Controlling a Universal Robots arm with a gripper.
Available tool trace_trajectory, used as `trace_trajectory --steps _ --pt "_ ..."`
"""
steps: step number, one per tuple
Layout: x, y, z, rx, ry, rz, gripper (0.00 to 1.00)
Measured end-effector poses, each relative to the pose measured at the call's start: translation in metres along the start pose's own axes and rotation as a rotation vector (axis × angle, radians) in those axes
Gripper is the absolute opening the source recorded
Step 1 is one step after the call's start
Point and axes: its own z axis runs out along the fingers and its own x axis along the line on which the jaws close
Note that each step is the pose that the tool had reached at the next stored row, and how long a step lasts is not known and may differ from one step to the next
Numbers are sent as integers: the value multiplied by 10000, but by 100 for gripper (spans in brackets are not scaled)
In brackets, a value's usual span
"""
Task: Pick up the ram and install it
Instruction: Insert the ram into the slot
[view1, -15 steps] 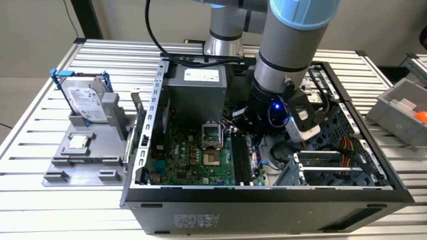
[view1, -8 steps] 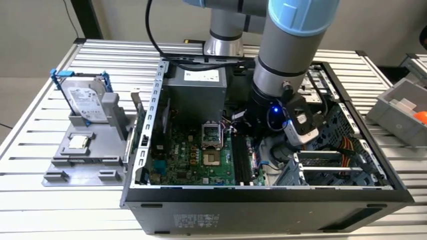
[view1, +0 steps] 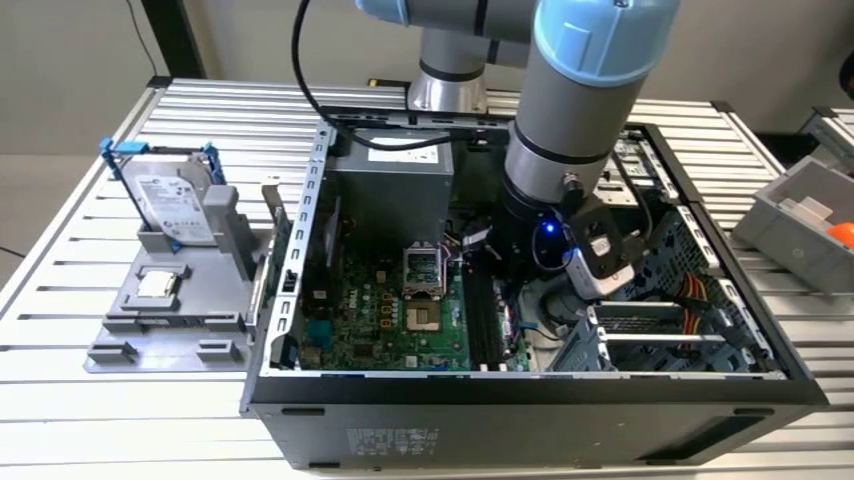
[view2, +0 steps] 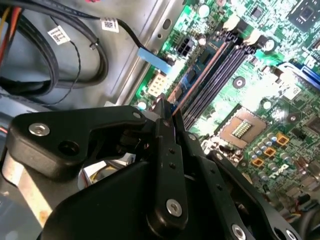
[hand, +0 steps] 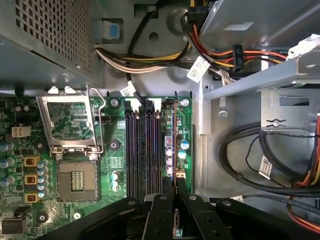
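The ram (hand: 173, 145) shows edge-on as a thin dark strip along the outermost of the long black slots (hand: 140, 150), at the motherboard's (hand: 112, 165) edge by the bare case floor. My gripper (hand: 175, 194) is shut on its near end, one black finger on each side. In the second wrist view the ram (view2: 197, 75) runs away from the gripper (view2: 165, 114) beside the slots (view2: 222, 70). I cannot tell whether it is seated in the slot or held just over it. In the exterior view my arm (view1: 574, 130) reaches down into the open computer case (view1: 534, 385).
The open CPU socket (hand: 77, 177) lies beyond the slots. Bundled cables (hand: 235, 55) and a drive bracket (hand: 260, 75) crowd the case floor beside the ram. The power supply (hand: 50, 35) is close by. Outside the case stand a hard drive (view1: 174, 205) on a grey fixture and a grey bin (view1: 807, 210).
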Motion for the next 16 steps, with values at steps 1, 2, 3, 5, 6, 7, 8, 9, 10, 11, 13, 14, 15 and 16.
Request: trace_trajectory --steps 1,2,3,5,6,7,8,9,10,11,13,14,15,16 --pt "0 -5 7 1 0 0 0" --pt "0 -12 11 0 0 0 0" --pt "0 -17 16 -2 0 0 0" --pt "0 -27 22 -4 -1 -1 0" --pt "0 -27 22 -3 -1 -1 0" --pt "0 -27 22 -2 0 -1 0" --pt "0 -28 21 -1 0 -1 0" --pt "0 -29 22 -1 0 -3 0" --pt "0 -29 22 -2 1 -41 0" --pt "0 -29 22 -5 2 -111 0" --pt "1 -32 19 -8 4 -194 0" --pt "2 -35 19 -11 5 -230 0" --pt "2 -44 18 -11 5 -234 0" --pt "5 -55 19 -12 4 -234 0"
